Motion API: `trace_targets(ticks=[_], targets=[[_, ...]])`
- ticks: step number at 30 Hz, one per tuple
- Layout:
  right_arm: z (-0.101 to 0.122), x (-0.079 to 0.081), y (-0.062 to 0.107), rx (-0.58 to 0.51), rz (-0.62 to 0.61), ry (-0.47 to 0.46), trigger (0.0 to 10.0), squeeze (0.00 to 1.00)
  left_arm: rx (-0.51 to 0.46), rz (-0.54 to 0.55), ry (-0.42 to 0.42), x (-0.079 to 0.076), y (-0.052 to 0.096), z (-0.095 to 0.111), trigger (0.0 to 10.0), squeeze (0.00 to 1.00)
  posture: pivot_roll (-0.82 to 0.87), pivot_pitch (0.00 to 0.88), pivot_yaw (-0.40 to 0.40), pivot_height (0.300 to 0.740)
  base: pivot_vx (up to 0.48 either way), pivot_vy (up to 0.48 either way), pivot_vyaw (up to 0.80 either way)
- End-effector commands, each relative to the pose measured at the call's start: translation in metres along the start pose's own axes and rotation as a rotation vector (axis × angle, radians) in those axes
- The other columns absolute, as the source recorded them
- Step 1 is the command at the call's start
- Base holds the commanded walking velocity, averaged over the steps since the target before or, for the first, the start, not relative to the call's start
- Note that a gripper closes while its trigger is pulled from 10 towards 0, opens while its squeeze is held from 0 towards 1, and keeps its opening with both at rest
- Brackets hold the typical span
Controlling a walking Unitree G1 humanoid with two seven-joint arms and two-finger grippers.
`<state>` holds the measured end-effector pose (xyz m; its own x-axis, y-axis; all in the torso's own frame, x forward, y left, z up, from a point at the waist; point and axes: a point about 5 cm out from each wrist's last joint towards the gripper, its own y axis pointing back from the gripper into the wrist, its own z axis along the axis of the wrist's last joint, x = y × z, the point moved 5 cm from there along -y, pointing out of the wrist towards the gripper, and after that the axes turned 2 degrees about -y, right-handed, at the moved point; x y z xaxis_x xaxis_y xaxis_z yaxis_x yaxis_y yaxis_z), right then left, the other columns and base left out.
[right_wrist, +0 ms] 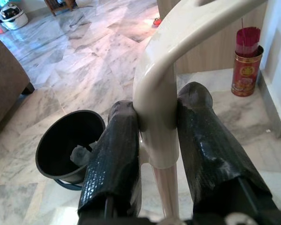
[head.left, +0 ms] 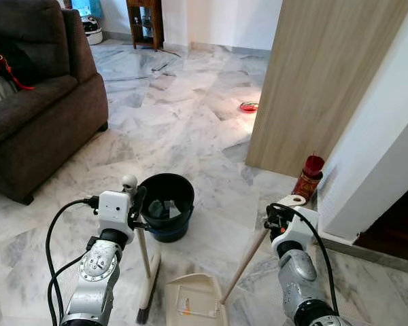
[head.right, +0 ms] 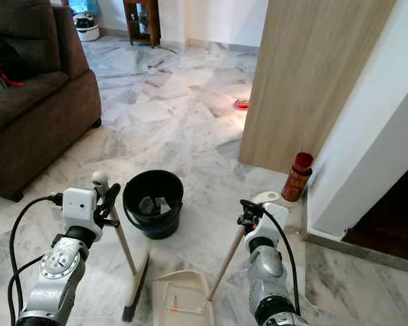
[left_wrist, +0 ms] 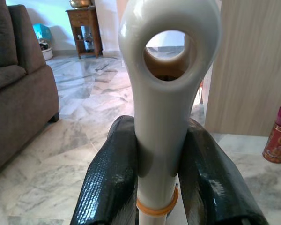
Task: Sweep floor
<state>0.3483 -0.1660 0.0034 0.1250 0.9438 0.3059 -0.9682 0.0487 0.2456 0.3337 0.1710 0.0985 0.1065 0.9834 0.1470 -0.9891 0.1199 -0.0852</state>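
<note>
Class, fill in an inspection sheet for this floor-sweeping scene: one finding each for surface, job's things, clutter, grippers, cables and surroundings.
Surface: marble floor, grey-veined and glossy.
Job's things: broom standing with bristles on the floor; cream dustpan flat beside it, small bits inside; black bucket just beyond, with scraps inside.
Clutter: red tin by the wall corner; a small red item farther off on the floor.
Grippers: left gripper shut on the broom handle; right gripper shut on the dustpan handle.
Cables: black cable looping from the left wrist; another along the right arm.
Surroundings: brown sofa, wooden panel, small wooden table.
</note>
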Motion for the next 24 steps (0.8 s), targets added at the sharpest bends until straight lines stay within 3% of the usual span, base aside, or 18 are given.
trace_targets(ticks=[1, 24], targets=[[0.0132, 0.0039, -0.0057, -0.042, 0.007, -0.001, 10.0, 0.00, -0.047, -0.004, -0.009, 0.0015, -0.0019, 0.0142, 10.0, 0.00, 0.10, 0.000, -0.007, 0.740, 0.000, 0.000, 0.00], [0.0051, -0.0035, -0.0034, -0.007, -0.001, 0.008, 10.0, 0.00, -0.049, -0.029, 0.002, -0.0053, -0.0050, 0.0162, 10.0, 0.00, 0.09, 0.000, -0.002, 0.740, 0.000, 0.000, 0.00]])
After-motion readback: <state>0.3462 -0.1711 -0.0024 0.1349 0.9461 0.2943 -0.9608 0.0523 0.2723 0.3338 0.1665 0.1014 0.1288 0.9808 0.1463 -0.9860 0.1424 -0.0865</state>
